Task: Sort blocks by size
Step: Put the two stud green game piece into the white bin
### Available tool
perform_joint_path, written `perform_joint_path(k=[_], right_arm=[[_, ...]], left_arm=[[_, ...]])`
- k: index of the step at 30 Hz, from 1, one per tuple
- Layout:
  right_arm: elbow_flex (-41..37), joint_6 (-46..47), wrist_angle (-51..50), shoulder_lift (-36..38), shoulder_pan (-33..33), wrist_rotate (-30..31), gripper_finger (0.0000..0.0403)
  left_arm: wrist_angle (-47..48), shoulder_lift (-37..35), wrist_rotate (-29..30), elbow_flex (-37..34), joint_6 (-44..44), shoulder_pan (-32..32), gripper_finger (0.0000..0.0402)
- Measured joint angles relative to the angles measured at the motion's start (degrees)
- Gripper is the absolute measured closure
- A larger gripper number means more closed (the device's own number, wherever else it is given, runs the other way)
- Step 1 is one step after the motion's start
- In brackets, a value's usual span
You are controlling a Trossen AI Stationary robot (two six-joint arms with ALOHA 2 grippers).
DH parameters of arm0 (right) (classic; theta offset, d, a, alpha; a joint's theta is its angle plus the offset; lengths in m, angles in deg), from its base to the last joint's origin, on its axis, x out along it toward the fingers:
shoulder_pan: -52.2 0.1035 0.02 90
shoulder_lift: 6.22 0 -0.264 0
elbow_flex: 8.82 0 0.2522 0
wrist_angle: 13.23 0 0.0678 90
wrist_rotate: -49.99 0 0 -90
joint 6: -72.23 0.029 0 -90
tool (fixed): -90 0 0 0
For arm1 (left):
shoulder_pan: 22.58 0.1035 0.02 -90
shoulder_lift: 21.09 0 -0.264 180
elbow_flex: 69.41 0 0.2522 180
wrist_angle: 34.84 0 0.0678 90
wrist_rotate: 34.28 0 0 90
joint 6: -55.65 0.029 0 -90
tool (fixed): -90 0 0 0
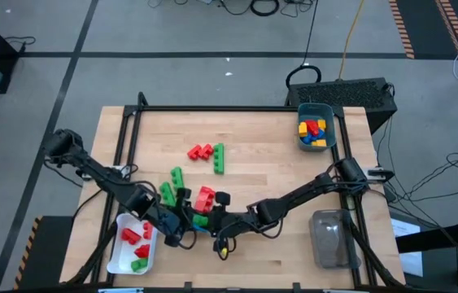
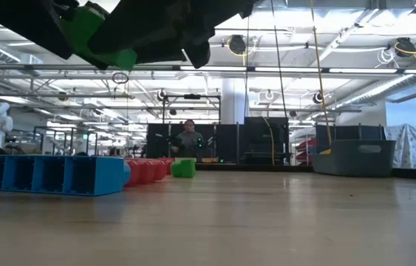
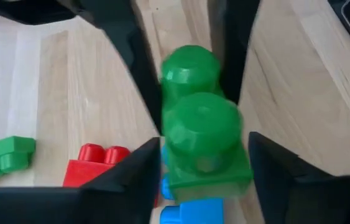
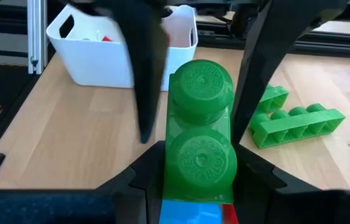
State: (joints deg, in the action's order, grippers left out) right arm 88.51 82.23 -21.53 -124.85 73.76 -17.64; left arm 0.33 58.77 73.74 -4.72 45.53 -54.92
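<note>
A green two-stud brick (image 1: 200, 220) is held up by my right gripper over the table's near middle. It also shows in the low view (image 2: 93, 33), clear of the tabletop. My left gripper (image 1: 186, 221) comes from the left and my right gripper (image 1: 212, 220) from the right; the right one is shut on one end of it, the left one is still closing on the other. Below it lie a blue brick (image 3: 187, 213) and a red brick (image 3: 94, 165). More green bricks (image 1: 170, 187), a red brick (image 1: 204, 198), red bricks (image 1: 200, 150) and a green bar (image 1: 219, 157) lie on the wood. My left gripper is closing on the green brick's two long sides at its left end (image 3: 178, 177) with its two fingers (image 3: 138, 174). They come slanting down from the table's left and lie along the brick. The brick is studs up and clear of the table. My right gripper pinches the same brick's long sides at its right end (image 4: 178, 171) between its two fingers (image 4: 255, 171). They come slanting down from the table's right and lie along the brick. Its tips meet the left gripper's tips near the brick's middle.
A white bin (image 1: 123, 262) with red and green bricks stands at the near left. A teal bin (image 1: 332, 122) with blue, yellow and red bricks stands at the far right. A clear bin (image 1: 330, 236) stands at the near right. A person shows far behind the table (image 2: 188, 139).
</note>
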Motion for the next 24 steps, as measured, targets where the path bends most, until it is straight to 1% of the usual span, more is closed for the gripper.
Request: perform_joint_path(k=[4,8,15,19,24], right_arm=[[0.0,-0.01,-0.06,0.0,-0.02,0.02,0.0273],[0.0,0.57,-0.53,0.0,-0.02,0.4,0.0273],[0.0,0.23,-0.93,0.0,-0.04,0.31,0.0268],[0.0,-0.69,-0.93,0.0,-0.04,0.07,0.0244],[0.0,-0.75,-3.48,0.0,-0.09,0.09,0.0212]], left_arm=[[0.04,0.0,-1.05,-0.01,-0.01,0.84,0.027],[0.34,-0.01,-2.11,-0.01,-0.33,1.76,0.0302],[0.35,-0.04,-2.64,-0.03,-0.27,2.34,0.031],[1.03,-0.2,-3.04,-0.03,-1.09,2.34,0.0311],[4.91,-2.5,-3.33,-0.03,-4.22,2.28,0.0311]])
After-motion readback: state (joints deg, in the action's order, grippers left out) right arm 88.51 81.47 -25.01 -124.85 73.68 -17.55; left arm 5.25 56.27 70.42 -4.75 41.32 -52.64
